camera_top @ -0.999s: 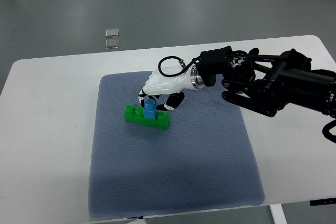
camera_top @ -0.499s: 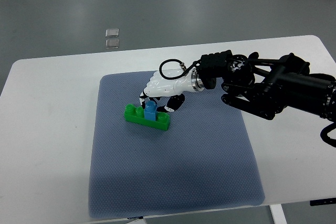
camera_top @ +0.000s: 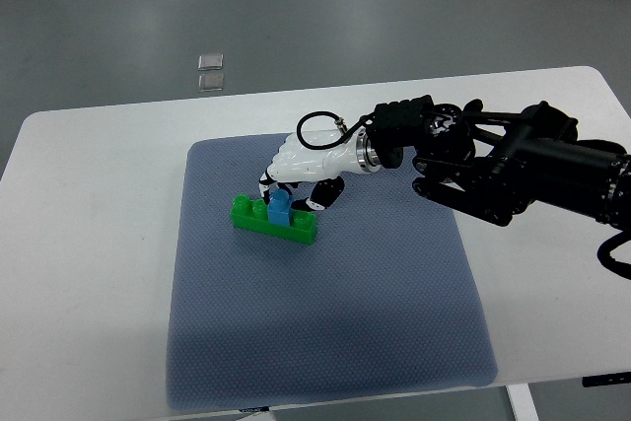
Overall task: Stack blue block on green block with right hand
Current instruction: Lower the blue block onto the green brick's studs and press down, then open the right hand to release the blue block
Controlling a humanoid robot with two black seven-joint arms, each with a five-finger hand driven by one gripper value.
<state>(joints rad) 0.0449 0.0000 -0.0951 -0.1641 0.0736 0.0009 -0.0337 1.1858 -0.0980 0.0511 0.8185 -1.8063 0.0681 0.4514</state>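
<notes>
On grey mat: right hand pinching blue block atop green block; fingertips partly hidden.

We note a white table bearing a blue-grey mat; at 11 o'clock, on grey floor, two small, possibly metal, squares.

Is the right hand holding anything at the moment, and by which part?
The right hand has its fingers around the blue block, gripping its upper sides while it sits on the green block.
</notes>
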